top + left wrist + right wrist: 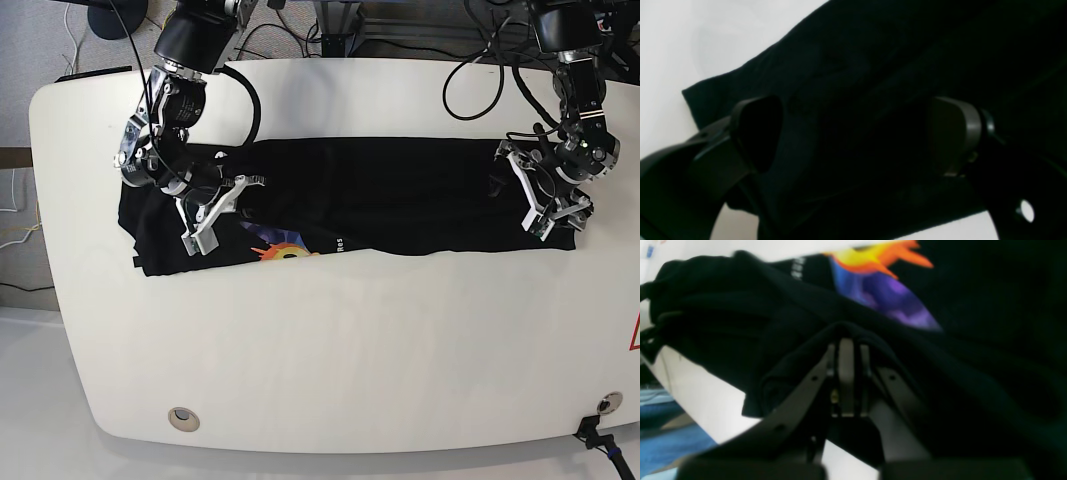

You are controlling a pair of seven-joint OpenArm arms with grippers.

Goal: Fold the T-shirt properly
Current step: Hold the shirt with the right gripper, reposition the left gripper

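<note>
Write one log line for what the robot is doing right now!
T-shirt: partly folded on table | right gripper: shut on T-shirt | left gripper: open over T-shirt

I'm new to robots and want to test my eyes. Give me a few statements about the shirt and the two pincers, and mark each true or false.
1. The T-shirt lies on a white table. True.
2. The right pincer is shut on a fold of the shirt. True.
3. The left pincer is clamped tight on cloth. False: its jaws stand wide apart over the shirt.
4. A colourful print shows near the shirt's front edge. True.
5. The shirt is white. False: it is black.
6. Both pincers work at the same end of the shirt. False: they are at opposite ends.
</note>
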